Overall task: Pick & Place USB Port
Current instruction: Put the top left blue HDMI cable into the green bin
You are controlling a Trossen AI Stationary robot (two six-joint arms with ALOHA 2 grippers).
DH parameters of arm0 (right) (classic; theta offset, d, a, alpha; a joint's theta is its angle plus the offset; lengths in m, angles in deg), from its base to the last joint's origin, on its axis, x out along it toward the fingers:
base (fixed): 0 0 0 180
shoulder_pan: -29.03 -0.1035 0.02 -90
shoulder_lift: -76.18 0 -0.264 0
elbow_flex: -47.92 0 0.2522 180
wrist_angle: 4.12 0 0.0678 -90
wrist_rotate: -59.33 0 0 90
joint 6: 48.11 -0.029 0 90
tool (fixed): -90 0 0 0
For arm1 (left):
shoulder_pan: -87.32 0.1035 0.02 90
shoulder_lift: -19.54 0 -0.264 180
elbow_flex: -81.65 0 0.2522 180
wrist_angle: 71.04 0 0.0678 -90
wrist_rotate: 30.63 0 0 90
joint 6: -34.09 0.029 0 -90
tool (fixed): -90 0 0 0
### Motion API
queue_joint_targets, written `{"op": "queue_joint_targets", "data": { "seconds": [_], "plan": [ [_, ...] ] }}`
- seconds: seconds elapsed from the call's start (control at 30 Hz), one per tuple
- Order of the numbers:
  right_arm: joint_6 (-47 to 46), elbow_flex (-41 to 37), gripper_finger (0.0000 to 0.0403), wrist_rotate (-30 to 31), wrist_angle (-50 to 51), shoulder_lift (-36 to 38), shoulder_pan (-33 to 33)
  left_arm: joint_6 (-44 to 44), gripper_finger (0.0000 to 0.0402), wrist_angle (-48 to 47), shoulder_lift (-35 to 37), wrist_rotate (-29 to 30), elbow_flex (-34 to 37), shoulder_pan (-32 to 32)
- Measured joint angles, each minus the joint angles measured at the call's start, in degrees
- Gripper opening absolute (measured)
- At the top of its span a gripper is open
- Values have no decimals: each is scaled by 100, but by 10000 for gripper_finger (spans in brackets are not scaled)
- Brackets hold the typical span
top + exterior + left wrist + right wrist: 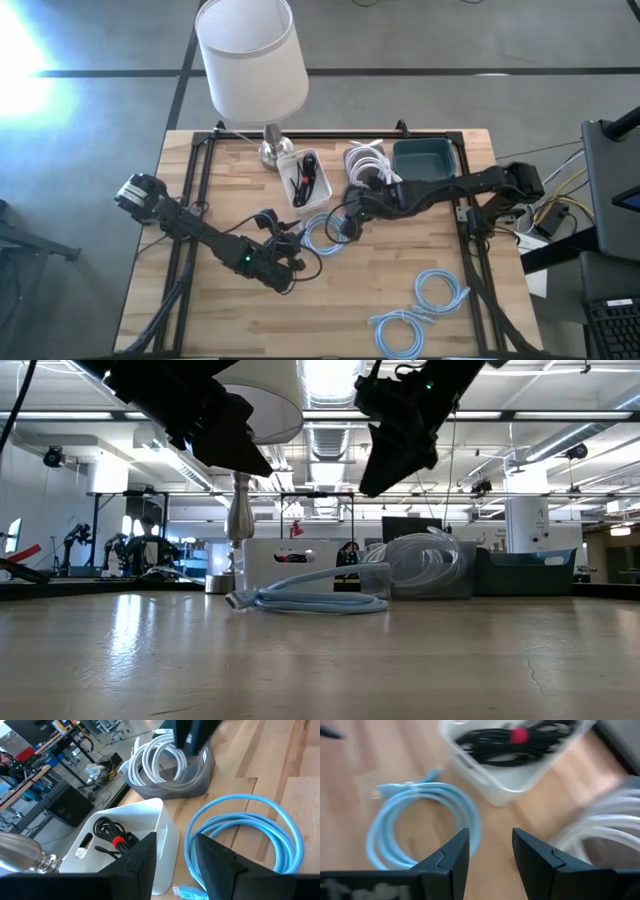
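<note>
Both arms hung over the middle of the wooden table, where a coiled light-blue cable lay flat on the boards just beside a white bin. The left gripper hovered above the cable's near side with its fingers spread and nothing between them; the right gripper, reaching in from the opposite side, was likewise parted and empty, above the right side of the blue coil. From above, the two dark grippers overlapped the cable, hiding part of its loop. Inside the white bin lay a black cable bundle bound by a red tie and a small white stick-like item, too small to identify. A coil of white cable sat in a grey tray, partly blocked by the right arm. A teal bin stood near the table's far edge, well to the right of a white-shaded lamp whose shade hid most of its stem. Two more blue cables lay near the front edge, well apart from the grippers
</note>
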Motion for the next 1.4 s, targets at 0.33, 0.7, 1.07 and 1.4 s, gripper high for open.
{"op": "queue_joint_targets", "data": {
  "seconds": [0.33,0.7,1.07,1.4],
  "plan": [
    [127,-217,137,-631,-593,-355,13,12,140,0,0,0,0,5],
    [15,76,132,-1175,-620,-1133,39,326,140,2,0,4,0,116],
    [9,229,127,-691,-612,-1775,46,795,140,26,0,11,2,329],
    [-269,297,126,-607,-395,-2127,28,1128,140,161,0,26,2,608]
  ]
}}
